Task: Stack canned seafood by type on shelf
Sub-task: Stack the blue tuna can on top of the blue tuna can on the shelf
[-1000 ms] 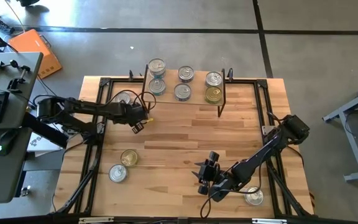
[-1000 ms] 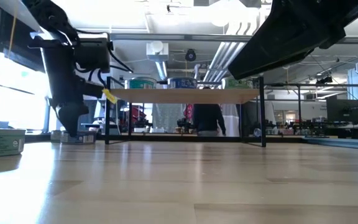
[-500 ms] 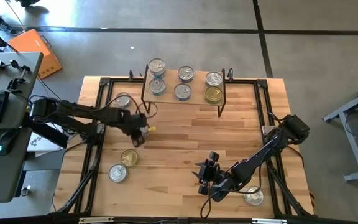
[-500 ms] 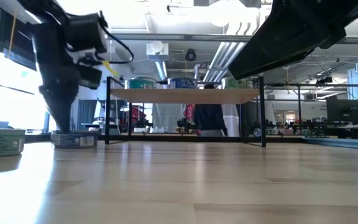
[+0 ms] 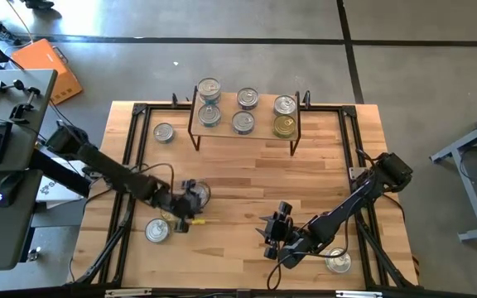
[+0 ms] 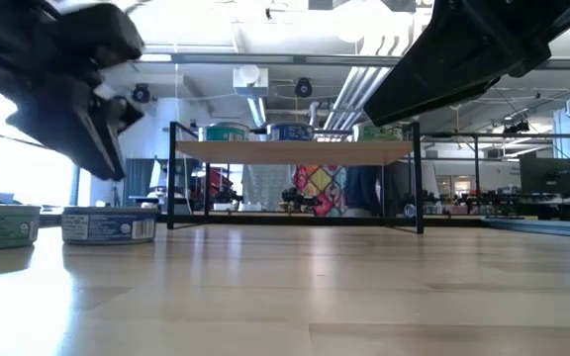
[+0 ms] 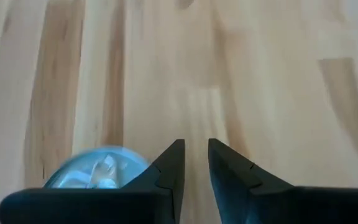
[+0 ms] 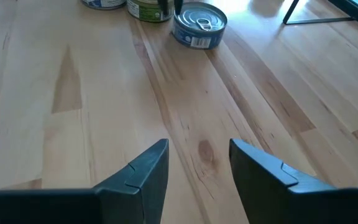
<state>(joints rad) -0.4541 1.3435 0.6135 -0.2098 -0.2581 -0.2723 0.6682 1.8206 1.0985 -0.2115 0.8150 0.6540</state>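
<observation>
Left gripper (image 5: 190, 217) now nearer front cans (image 5: 156, 230); wooden tabletop (image 5: 247, 178)

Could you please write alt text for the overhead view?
From above, the left hand hangs over two cans at the table's front left. Six cans sit on the shelf; the right hand waits near the front.

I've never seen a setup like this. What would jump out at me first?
Probably the little wooden shelf at the table's far edge, carrying six round tins, one of them gold-topped. Next, the two dark arms: the left gripper is over the near-left corner beside loose tins, while the right gripper waits near the front, its fingers apart over bare wood.
</observation>
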